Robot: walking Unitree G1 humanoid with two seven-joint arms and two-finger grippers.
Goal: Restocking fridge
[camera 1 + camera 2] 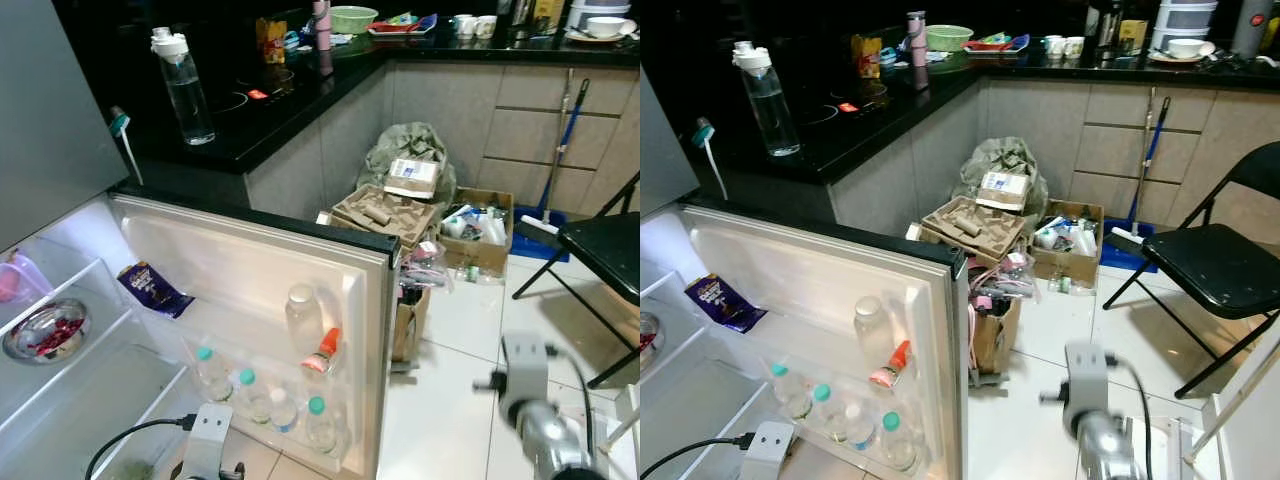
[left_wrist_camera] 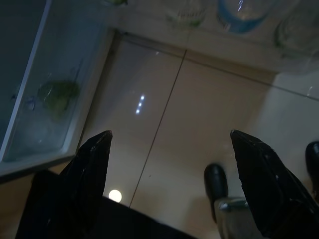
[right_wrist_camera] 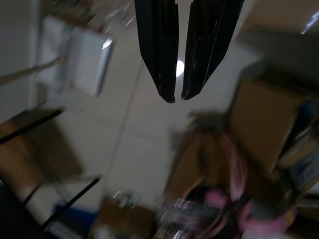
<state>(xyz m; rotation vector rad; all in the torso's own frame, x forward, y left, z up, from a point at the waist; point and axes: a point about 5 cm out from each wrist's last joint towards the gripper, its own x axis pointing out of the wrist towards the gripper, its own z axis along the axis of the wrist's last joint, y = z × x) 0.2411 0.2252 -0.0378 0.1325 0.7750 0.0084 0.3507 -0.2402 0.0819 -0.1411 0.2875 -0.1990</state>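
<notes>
My left gripper [image 2: 169, 144] hangs low by the open fridge door [image 1: 250, 280], fingers spread wide and empty; my right gripper [image 3: 178, 95] has its fingers nearly together. The water bottle [image 1: 183, 88] waits on the black counter [image 1: 250, 130], so I should reach there, grasping mid-body, upright.

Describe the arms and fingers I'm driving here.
Both arms are silver metal with pale grey blocky wrist mounts. The left arm trails a black cable; the right arm carries a thinner one. Each gripper has two long, black, tapered fingers, the right gripper's glossy.
</notes>
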